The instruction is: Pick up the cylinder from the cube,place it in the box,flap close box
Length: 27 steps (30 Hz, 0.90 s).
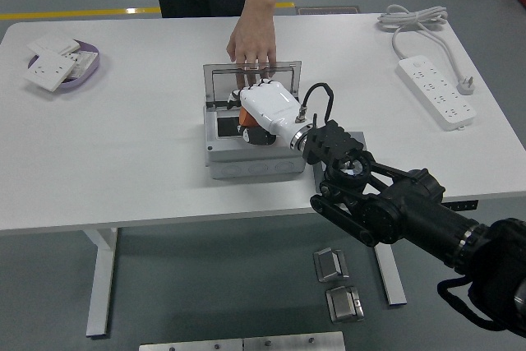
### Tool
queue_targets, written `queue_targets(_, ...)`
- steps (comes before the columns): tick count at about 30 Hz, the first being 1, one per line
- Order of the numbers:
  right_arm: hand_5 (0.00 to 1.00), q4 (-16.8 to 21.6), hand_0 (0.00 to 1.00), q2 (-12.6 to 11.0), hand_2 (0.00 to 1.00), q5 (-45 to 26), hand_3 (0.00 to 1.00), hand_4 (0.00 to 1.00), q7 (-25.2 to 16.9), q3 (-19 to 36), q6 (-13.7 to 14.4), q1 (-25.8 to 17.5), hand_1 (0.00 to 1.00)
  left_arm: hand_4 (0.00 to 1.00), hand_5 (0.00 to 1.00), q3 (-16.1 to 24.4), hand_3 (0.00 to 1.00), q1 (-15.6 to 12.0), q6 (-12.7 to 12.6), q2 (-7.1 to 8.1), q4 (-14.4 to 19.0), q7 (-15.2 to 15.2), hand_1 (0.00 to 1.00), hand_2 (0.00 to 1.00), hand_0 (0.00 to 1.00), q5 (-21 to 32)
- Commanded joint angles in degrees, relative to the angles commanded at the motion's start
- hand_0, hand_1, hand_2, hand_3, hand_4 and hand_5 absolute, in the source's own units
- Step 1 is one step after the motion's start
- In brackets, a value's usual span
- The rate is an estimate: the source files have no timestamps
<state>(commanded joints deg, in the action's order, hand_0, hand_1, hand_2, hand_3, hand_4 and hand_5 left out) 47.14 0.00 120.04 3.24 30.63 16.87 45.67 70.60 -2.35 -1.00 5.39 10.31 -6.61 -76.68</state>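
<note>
My right robot hand (265, 109) hangs over the open grey box (253, 162), its white back hiding the fingers, so I cannot tell whether they are clamped; an orange object, likely the cylinder (245, 132), shows just beneath it inside the box. I judge I am at the placing step: next comes letting go, withdrawing, and swinging the clear lid (251, 81) down, which a person's hand (252, 39) touches from the counter's (123, 145) far side.

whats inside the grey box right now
The robot's white right hand reaches into the open grey plastic box, with an orange object showing beneath it. The hand covers most of the dark interior.
</note>
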Motion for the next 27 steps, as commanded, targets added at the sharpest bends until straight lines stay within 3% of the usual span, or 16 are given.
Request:
queue_targets(8, 0.253, 0.3, 0.818, 0.0, 0.679, -2.2, 0.693, 0.559, -0.5, 0.2, -0.2, 0.0, 0.699, 0.656, 0.299, 0.0, 0.604, -0.1, 0.0, -0.08, 0.0, 0.0, 0.621, 0.569, 0.596, -0.1)
queue_targets(9, 0.363, 0.3, 0.817, 0.0, 0.69, -2.6, 0.701, 0.75, -0.6, 0.1, -0.1, 0.0, 0.697, 0.656, 0.299, 0.0, 0.604, 0.0, 0.0, -0.09, 0.0, 0.0, 0.621, 0.569, 0.596, -0.1)
queue_targets(13, 0.363, 1.4, 0.817, 0.0, 0.69, -7.5, 0.701, 0.75, -1.6, -0.8, 0.1, -0.1, 0.697, 0.656, 0.299, -0.1, 0.604, 0.0, 0.0, -0.13, 0.0, 0.0, 0.621, 0.569, 0.596, 0.0)
queue_targets(16, 0.384, 4.3, 0.817, -0.2, 0.69, -13.6, 0.711, 0.794, -3.7, -1.1, -0.2, -0.6, 0.693, 0.657, 0.302, -0.1, 0.604, -0.1, 0.0, -0.19, 0.0, 0.1, 0.622, 0.57, 0.596, 0.1)
queue_targets(23, 0.401, 12.8, 0.808, -4.3, 0.69, -28.0, 0.709, 0.811, -5.8, 3.0, -1.2, -1.1, 0.692, 0.658, 0.306, 0.0, 0.603, -0.4, -0.1, -0.48, 0.0, -0.1, 0.621, 0.571, 0.596, 0.3)
queue_targets(27, 0.393, 15.7, 0.792, -5.7, 0.685, -33.5, 0.704, 0.796, -5.8, 5.2, -1.4, -0.8, 0.681, 0.658, 0.307, 0.0, 0.602, -0.3, -0.1, -0.52, 0.0, -0.1, 0.619, 0.571, 0.596, 0.3)
